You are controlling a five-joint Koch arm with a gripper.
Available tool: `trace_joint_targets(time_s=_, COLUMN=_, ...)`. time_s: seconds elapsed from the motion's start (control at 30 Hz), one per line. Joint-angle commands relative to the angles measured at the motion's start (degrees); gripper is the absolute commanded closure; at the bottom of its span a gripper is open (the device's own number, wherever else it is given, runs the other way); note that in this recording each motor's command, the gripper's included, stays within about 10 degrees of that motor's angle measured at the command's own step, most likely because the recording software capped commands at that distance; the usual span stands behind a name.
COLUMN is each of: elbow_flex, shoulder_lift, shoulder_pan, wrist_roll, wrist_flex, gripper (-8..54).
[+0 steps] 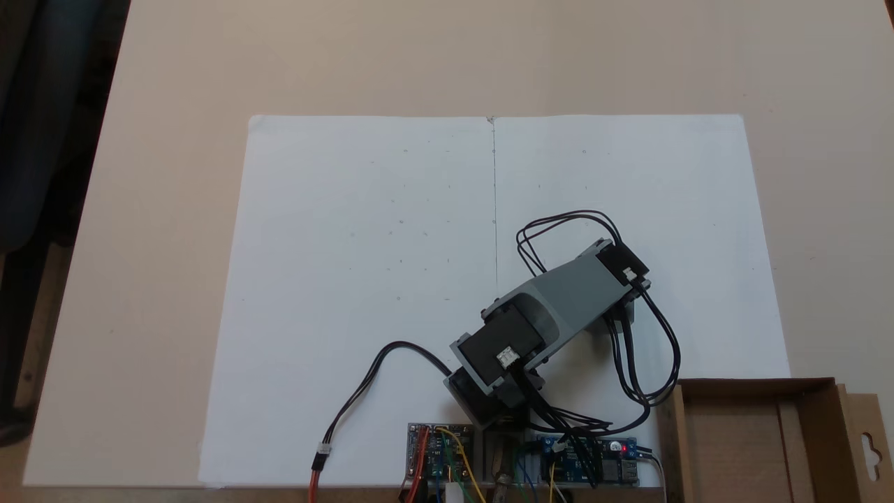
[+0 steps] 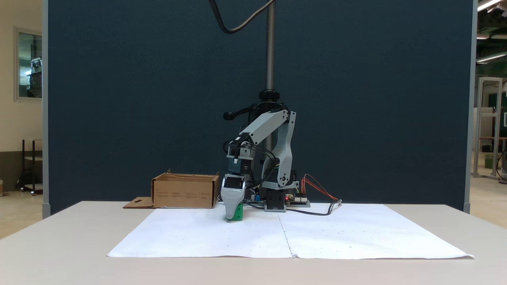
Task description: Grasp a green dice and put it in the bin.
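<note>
Worktop edge: I am looking across the bare beige worktop (image 2: 59,245) toward the white paper sheet (image 2: 198,237); nothing is lying between me and the arm.
Green dice: it is sitting low at the hand's tip, (image 2: 237,214), at or just above the paper; I cannot tell whether it is touching the sheet. Only its right part is showing beside the grey finger.
Hand: the hand (image 2: 233,213) is pointing down at a slight tilt with the dice at its tip. One grey finger is facing the camera and hiding the other, so I cannot tell whether it is pinching the dice or merely standing around it.
Arm: from above, the arm (image 1: 559,307) is covering hand and dice, reaching out over the paper on the box's side of the centre line.
Step in hand: I am judging this as the grasp, or the moment just before lifting.
Doing it well: I am wanting a firm pinch on two flat faces, since the rounded edges could let the cube squirt out; then a straight lift, high enough to clear the box wall, before swinging.
Bin: the cardboard bin (image 2: 184,194) is standing beyond the hand, near the arm's base, apart from the dice, its flap (image 1: 869,447) folded outward.
Risk: I am expecting the dangling cables (image 1: 656,349) to brush the bin's near wall.
</note>
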Motion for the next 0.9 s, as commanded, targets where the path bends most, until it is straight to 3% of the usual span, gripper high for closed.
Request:
trace_joint_targets(time_s=0.0, elbow_flex=1.05, shoulder_lift=-0.18, shoulder_pan=0.70, wrist_roll=1.76, wrist_flex=-3.96, gripper=12.3)
trace_joint_targets(time_s=0.13, elbow_flex=1.58, shoulder_lift=-0.18, shoulder_pan=0.79, wrist_roll=1.76, wrist_flex=-3.96, gripper=19.2)
trace_joint_targets(time_s=0.23, elbow_flex=1.67, shoulder_lift=-0.09, shoulder_pan=0.88, wrist_roll=1.76, wrist_flex=-3.96, gripper=19.4)
trace_joint_targets(time_s=0.4, elbow_flex=1.85, shoulder_lift=0.09, shoulder_pan=1.05, wrist_roll=1.76, wrist_flex=-3.96, gripper=33.6)
trace_joint_targets(time_s=0.87, elbow_flex=-1.32, shoulder_lift=3.69, shoulder_pan=-1.14, wrist_roll=4.13, wrist_flex=-4.04, gripper=33.6)
